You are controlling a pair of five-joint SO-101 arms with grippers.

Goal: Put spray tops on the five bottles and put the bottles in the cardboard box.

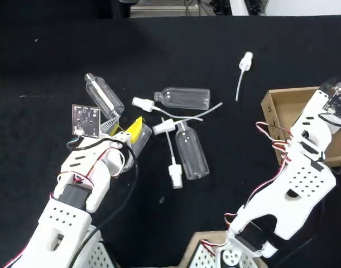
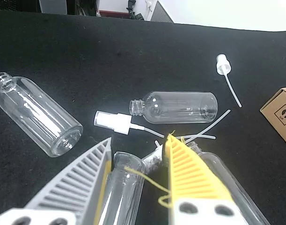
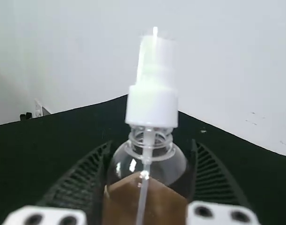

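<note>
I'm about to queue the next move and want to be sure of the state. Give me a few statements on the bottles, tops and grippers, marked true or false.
1. The right gripper holds a topped bottle. True.
2. The farthest bottle from the cardboard box carries a spray top. False: its neck is open.
3. The left gripper is shut on a spray top. False: it is open, its fingers either side of a lying bottle.
4. A lone spray top lies apart from the other loose ones, nearer the cardboard box. True.
</note>
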